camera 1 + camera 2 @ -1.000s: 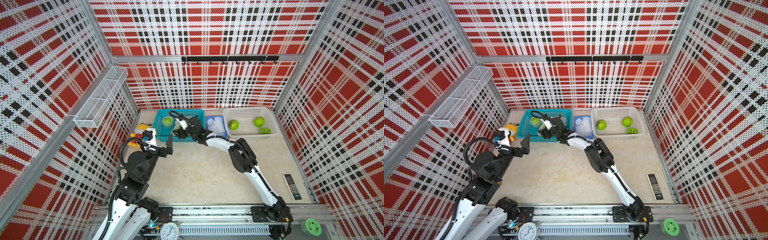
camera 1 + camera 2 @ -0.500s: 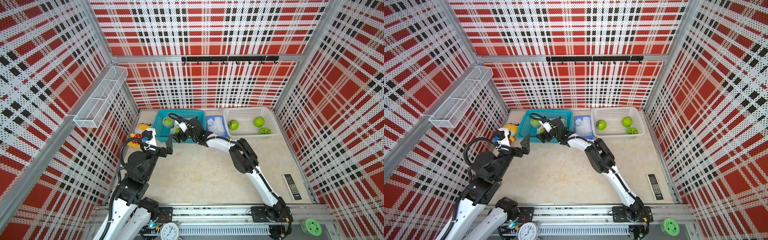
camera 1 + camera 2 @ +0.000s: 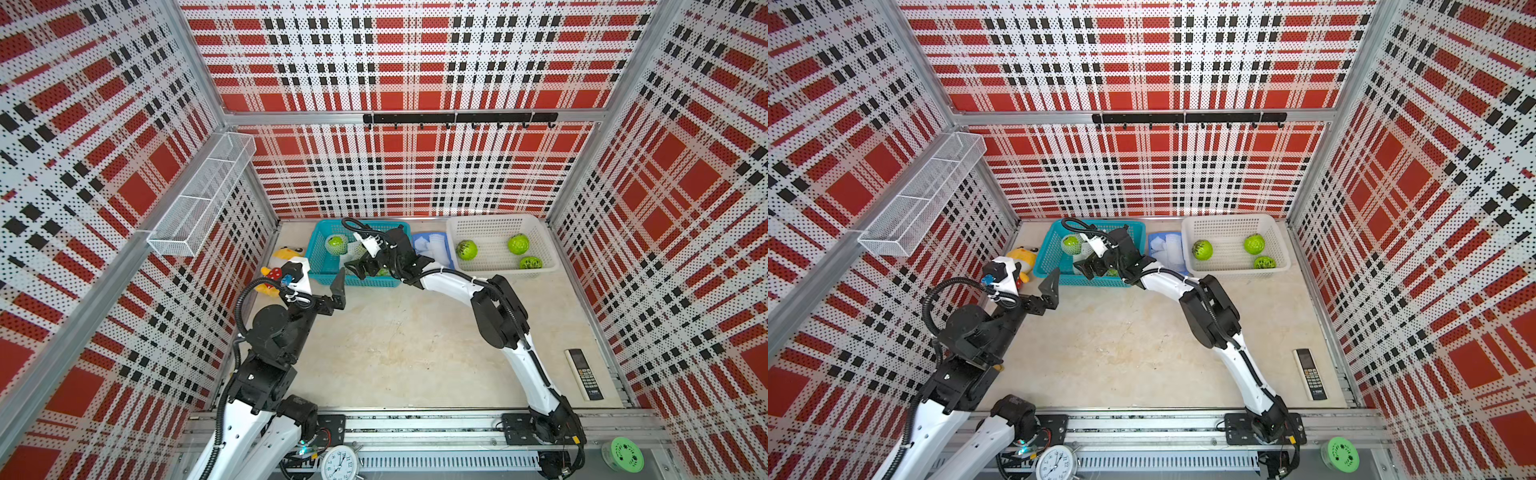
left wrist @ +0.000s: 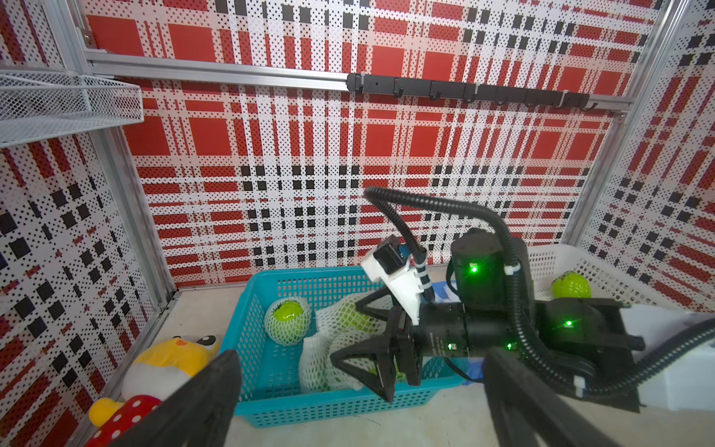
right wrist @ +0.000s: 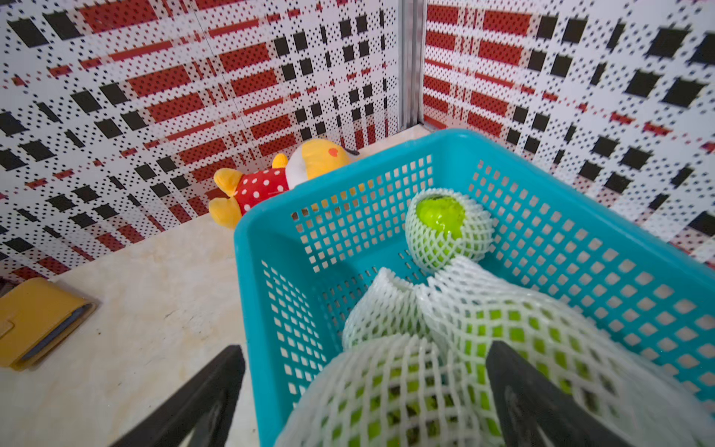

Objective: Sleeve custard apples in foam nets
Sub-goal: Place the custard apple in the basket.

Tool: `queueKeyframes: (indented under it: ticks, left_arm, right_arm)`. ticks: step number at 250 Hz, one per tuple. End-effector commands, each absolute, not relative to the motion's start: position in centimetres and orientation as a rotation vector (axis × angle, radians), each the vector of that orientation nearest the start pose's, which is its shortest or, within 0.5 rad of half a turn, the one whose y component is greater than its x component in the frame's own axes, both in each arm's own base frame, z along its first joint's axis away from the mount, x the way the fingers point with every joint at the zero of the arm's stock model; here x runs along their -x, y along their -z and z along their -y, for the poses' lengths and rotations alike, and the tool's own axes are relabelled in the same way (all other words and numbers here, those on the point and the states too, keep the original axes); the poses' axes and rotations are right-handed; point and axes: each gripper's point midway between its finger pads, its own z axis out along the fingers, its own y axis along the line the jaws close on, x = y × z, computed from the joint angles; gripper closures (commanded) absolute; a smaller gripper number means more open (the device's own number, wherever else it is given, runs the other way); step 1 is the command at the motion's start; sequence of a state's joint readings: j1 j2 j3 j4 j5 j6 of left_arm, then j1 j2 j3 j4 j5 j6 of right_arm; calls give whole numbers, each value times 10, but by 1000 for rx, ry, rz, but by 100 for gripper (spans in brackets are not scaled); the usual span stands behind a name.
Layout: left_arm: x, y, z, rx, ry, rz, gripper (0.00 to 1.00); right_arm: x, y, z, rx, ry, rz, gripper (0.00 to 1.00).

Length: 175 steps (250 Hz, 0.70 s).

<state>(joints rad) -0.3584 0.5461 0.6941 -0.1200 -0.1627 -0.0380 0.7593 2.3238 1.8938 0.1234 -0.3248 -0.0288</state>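
Note:
Three bare green custard apples (image 3: 467, 249) (image 3: 1202, 249) lie in the white basket (image 3: 498, 224). A stack of white foam nets (image 3: 432, 247) (image 3: 1169, 249) fills a blue tray beside it. In the teal basket (image 3: 357, 284) (image 5: 263, 271) one netted custard apple (image 3: 336, 244) (image 4: 288, 317) (image 5: 449, 228) lies at the back. Two more netted fruits (image 5: 406, 387) (image 4: 321, 363) lie below my right gripper (image 3: 358, 266) (image 4: 348, 333) (image 5: 363, 406), which is open, its fingers spread either side of the nearer one. My left gripper (image 3: 338, 291) (image 3: 1054, 291) (image 4: 360, 425) hangs open and empty by the basket's front left corner.
A yellow plush toy (image 3: 282, 259) lies left of the teal basket, and a yellow wallet (image 5: 35, 321) sits on the floor nearby. A remote (image 3: 584, 374) rests at the right edge. A wire shelf (image 3: 199, 199) hangs on the left wall.
My right gripper's jaws have spread wider and it has slid toward the teal basket's front wall over the netted fruit. The left arm has stayed still.

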Motion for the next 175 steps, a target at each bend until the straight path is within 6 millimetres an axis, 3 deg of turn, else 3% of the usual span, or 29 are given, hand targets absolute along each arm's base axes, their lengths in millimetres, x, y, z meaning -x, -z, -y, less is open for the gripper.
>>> queueKeyframes:
  ticks: [1, 65, 110, 129, 143, 175]
  left_arm:
    - [-261, -361, 65, -101, 194, -1521, 1]
    - [-259, -364, 66, -112, 196, -1532, 1]
    - [-263, -354, 67, -119, 191, -1621, 1]
    - [-269, -344, 64, -101, 188, -1684, 0]
    - [-274, -334, 64, -87, 182, -1730, 1]
    - [-291, -302, 32, 56, 53, -1792, 1]
  right_arm:
    - [-453, -249, -490, 926, -759, -1553, 0]
    - [-440, -315, -457, 892, -699, -1447, 0]
    - [-411, -365, -413, 848, -632, -1404, 0]
    - [-399, -371, -384, 814, -575, -1459, 0]
    - [-391, -363, -360, 773, -516, -1525, 0]
    - [-369, -346, -283, 624, -337, -1657, 0]
